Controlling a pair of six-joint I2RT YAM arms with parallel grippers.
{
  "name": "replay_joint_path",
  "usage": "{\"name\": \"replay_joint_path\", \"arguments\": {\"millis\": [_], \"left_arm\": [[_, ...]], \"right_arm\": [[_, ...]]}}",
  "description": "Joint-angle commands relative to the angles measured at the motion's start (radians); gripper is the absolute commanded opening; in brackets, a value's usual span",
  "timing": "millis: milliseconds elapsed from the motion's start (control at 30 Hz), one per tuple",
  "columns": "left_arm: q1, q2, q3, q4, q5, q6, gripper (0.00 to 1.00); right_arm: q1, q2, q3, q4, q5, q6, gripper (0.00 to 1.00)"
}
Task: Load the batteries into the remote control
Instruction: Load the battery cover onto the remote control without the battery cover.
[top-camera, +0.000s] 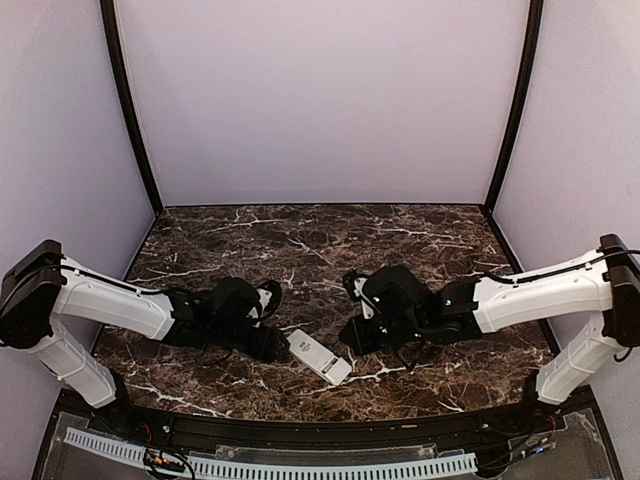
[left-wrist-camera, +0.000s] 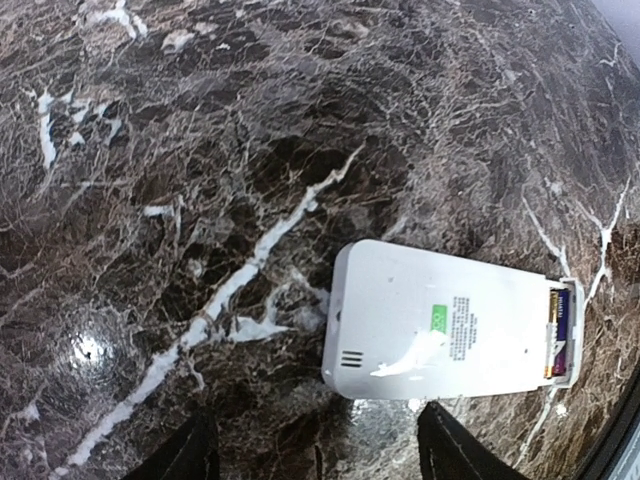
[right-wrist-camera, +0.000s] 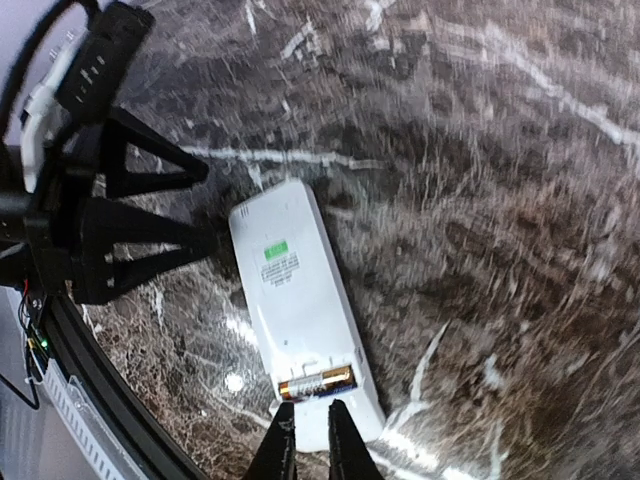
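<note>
- left gripper (left-wrist-camera: 318, 452): jaws wide apart, nothing between them; fingers (left-wrist-camera: 450, 452) stop just short of the remote control's (left-wrist-camera: 440, 322) long edge; looks like a small gap there, but the wrist view is too cropped to be sure
- remote control: flat on the dark marble table (top-camera: 400, 240), back face up, green sticker (right-wrist-camera: 276, 247) showing; lies between the two grippers, near the front edge
- compartment (right-wrist-camera: 320, 384) at the remote's end is uncovered; one battery (right-wrist-camera: 316, 382) sits crosswise in it; a second can't be made out
- right gripper (right-wrist-camera: 310, 440): fingers drawn almost together, only a thin slit, gripping nothing; tips hover well above the table, short of the compartment end of the remote
</note>
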Motion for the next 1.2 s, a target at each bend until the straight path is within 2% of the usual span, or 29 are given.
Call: {"name": "replay_joint_path", "arguments": {"millis": [0,133,1167], "left_arm": [[0.012,0.038,0.014,-0.031,-0.003,-0.017,0.66],[0.014,0.046,0.024,-0.025,-0.002,-0.008,0.63],[0.016,0.002,0.012,-0.007,0.009,0.016,0.62]], "right_arm": [[0.060,0.086,0.026,-0.125,-0.047,0.237,0.09],[0.073,0.137,0.054,-0.130,-0.030,0.289,0.00],[0.078,0.302,0.183,-0.190,-0.051,0.222,0.00]]}}
